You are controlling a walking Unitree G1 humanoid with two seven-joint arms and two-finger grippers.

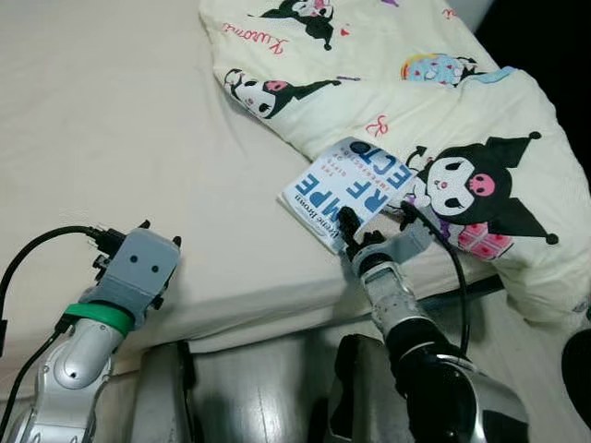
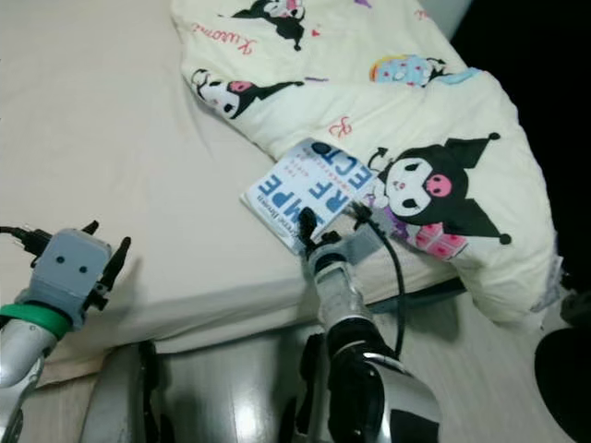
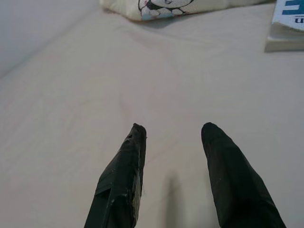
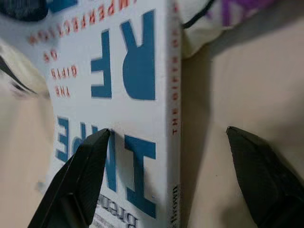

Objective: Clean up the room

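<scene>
Your right tool (image 1: 349, 231) is spread wide at the near corner of the book (image 1: 349, 188), which lies on the bed (image 1: 120, 138) close to its edge, its far end tucked against the quilt (image 1: 462, 120). Straddle the spine squarely before closing — one finger sits over the cover. Left tool (image 3: 173, 137) hovers parted above bare sheet — plenty of room there.

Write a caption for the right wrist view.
Open right gripper straddling the spine edge of a white book lying on the bed.
</scene>
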